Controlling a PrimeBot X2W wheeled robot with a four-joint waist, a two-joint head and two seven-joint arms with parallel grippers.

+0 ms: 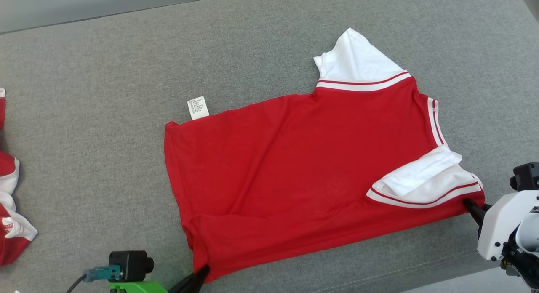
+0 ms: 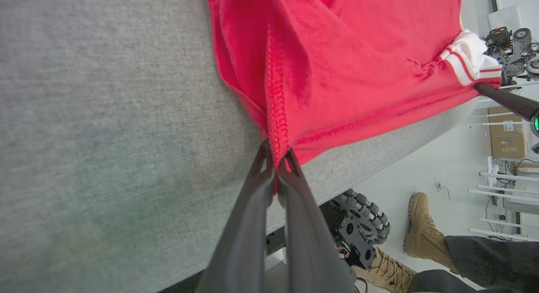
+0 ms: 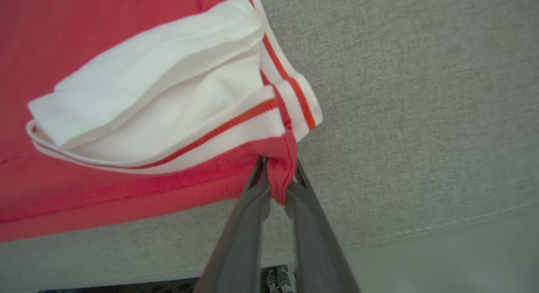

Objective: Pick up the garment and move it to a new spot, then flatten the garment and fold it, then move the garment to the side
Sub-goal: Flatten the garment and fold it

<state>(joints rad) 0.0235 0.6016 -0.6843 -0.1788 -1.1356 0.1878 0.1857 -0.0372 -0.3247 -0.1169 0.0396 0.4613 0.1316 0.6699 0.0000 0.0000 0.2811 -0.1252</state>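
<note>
One red garment (image 1: 303, 166) is lying mostly flat, mid-table (image 1: 84, 116), w/ two white sleeves (far sleeve (image 1: 358, 59) sticking out, near sleeve (image 1: 421, 179) folded onto the body) & one white label (image 1: 198, 107). Two claws are gripping it: left claw (image 1: 203, 271) is pinching the near hem corner, right claw (image 1: 468, 204) is pinching the corner beside the near sleeve.

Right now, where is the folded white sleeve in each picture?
Head view: the folded white sleeve is at lower right.
Left wrist view: far upper right.
Right wrist view: upper left.
Shared landmark: the right gripper pinching the corner of the red shirt beside the sleeve.
</note>
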